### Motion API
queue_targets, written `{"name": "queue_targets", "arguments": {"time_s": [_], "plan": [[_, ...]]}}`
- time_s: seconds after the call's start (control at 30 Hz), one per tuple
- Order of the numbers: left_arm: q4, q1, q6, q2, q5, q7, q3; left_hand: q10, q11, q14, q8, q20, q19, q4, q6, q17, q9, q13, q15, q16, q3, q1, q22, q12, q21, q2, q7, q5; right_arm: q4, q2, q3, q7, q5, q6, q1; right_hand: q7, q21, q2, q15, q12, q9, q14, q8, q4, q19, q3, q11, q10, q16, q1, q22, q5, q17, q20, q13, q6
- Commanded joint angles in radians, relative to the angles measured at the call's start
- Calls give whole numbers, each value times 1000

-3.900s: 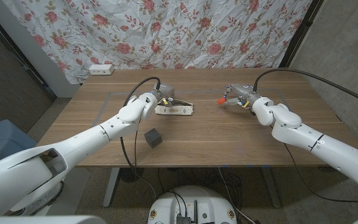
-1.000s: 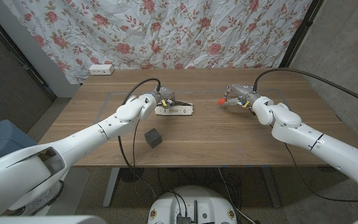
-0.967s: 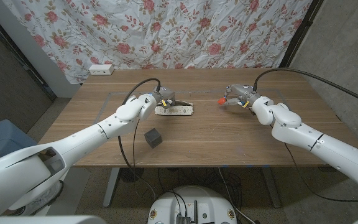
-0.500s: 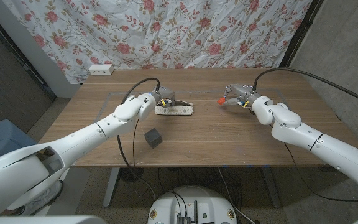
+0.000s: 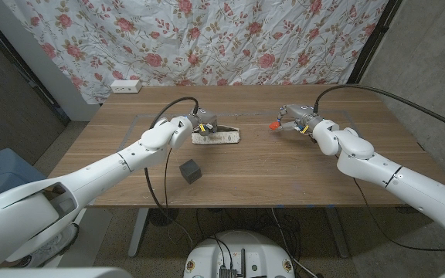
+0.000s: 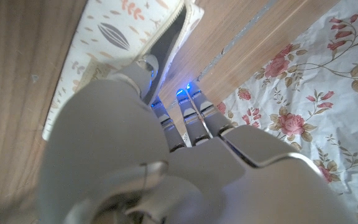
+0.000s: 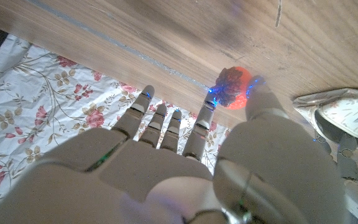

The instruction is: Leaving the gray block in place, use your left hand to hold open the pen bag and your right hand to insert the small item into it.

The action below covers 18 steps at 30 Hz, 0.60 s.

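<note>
- The pen bag lies on the wooden table, at about eleven o'clock from the table's middle (cream cloth with small leaf prints, its zip gaping).
- The left hand is at the bag's left end; in the left wrist view a finger sits in the bag's open mouth, holding it apart.
- The right hand, at about one o'clock, pinches the small orange-red item between its fingertips, just above the wood.
- The gray block stands at about eight o'clock, well apart from both hands.
</note>
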Motion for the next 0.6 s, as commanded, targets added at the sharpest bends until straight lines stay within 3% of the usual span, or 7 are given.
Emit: {"name": "queue_targets", "arguments": {"time_s": [0.03,0.23,0.33,0.6], "plan": [[8,0,-14,1,-6,0,-3,14,-7,8,5,-10,13,13,1,6,5,5,-161,7,-25,-8,0,3,6,-15,2,1,-3,-2,4,0,0,-2,-3,-21,-2,10,0,1,5,7,4,-3,2,-6,3,7,2,-3,5,6,3,7,2,32],[-4,2,-4,4,-12,-11,-12,15,-7,8,1,-12,16,23,-12,7,6,5,-159,9,-49,-28,0,1,5,-17,3,-2,0,0,3,0,-1,-1,-1,-21,-2,11,1,1,5,7,4,-3,2,-7,2,7,2,-2,5,6,3,7,2,32],[-12,3,2,9,-15,-19,-17,1,-6,6,-3,-11,14,33,-28,8,6,5,-161,8,-79,-58,0,-3,2,-11,2,-5,3,2,1,1,-2,1,3,-21,-2,11,1,1,5,7,4,-3,3,-7,1,8,2,-2,5,6,3,7,2,32],[-35,9,34,16,-61,-59,-49,-10,-5,-2,-14,-4,5,42,-63,9,5,5,-154,7,-102,-90,1,-5,-2,0,1,-7,9,8,-5,4,-8,4,13,-21,-2,12,0,0,5,7,4,-4,2,-8,1,8,2,-2,5,6,3,7,2,33]]}}
